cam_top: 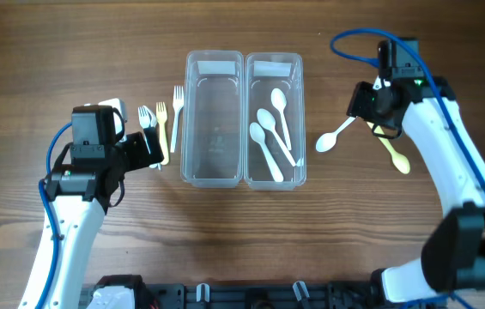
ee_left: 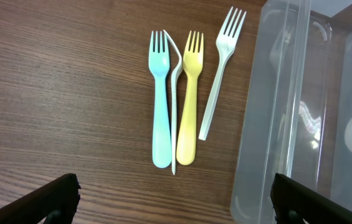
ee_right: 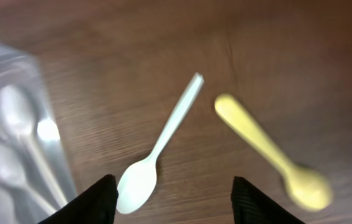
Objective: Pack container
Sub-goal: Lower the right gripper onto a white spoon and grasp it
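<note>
"Overhead view first: how far along is the packing?" Lin asks.

"Partway, I judge. The spoon container already holds 3 packed spoons. The empty clear container stands touching it on the left. 2 more spoons lie on the table to its right: a white spoon nearer it and a yellow spoon just beyond."

"And the arms?"

"The right gripper hovers over those 2 spoons, fingers about half open and gripping nothing. The left gripper is spread wide and likewise empty above a blue fork, a yellow fork and a white fork. A thin white utensil lies on edge between blue and yellow."

"Next move?"

"Probably the white spoon. The right gripper needs to descend, centre on the slim handle and pinch across it. That spoon lies flat on the wood, so the fingertips must reach almost to the table. The blue and yellow forks crowd together, so separating 1 looks harder."
</note>
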{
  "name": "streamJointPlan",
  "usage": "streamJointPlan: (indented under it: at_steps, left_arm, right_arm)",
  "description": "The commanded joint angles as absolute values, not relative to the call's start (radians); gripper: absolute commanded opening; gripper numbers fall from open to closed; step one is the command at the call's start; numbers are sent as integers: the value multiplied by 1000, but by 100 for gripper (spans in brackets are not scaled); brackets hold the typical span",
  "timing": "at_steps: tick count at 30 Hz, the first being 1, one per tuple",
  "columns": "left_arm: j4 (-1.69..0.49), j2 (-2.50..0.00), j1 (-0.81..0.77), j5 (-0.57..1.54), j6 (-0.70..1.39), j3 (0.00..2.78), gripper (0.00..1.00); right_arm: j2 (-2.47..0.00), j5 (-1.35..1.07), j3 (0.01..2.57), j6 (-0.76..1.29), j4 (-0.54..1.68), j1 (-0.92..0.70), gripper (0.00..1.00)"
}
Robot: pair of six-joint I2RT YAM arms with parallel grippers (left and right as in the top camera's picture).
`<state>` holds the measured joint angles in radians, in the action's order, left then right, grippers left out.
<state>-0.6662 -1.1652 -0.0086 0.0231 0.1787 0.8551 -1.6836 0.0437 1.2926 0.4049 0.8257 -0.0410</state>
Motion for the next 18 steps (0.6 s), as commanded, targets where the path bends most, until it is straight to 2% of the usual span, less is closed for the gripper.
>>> streamJointPlan:
  at_steps: [1, 18]
  left_arm:
    - [-663, -1170, -15, 14, 188, 875, 100]
    - [-663, -1170, -15, 13, 188, 875, 100]
  right_arm:
    - [-1773, -77, 1282, 589, 819, -12, 50]
    - [-1972, -117, 1282, 632, 756, -34, 47]
